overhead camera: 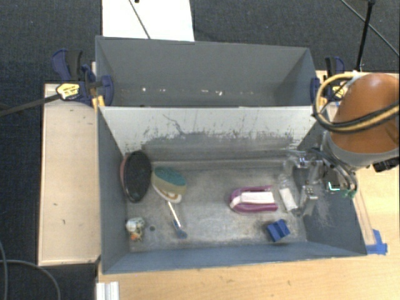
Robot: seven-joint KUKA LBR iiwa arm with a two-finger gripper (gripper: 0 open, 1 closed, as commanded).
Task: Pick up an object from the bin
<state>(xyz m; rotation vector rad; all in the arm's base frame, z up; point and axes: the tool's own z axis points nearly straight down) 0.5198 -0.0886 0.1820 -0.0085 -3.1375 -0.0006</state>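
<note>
The grey metal bin (206,74) takes up most of the view. The arm (365,120), under its orange cover, reaches in from the right. Its gripper (304,195) hangs low at the right end of the bin floor; whether it is spread or closed cannot be told. Nearest to it lie a purple and white oblong case (253,200), with any label too small to read, and a small white piece (287,199) just beside the gripper. At the left end a black oval pad (136,175) leans on the wall, touching a brush (170,183) with a teal and cream head. A blue block (277,230) sits near the front wall below the gripper. A small speckled ball (134,225) rests in the front left corner.
</note>
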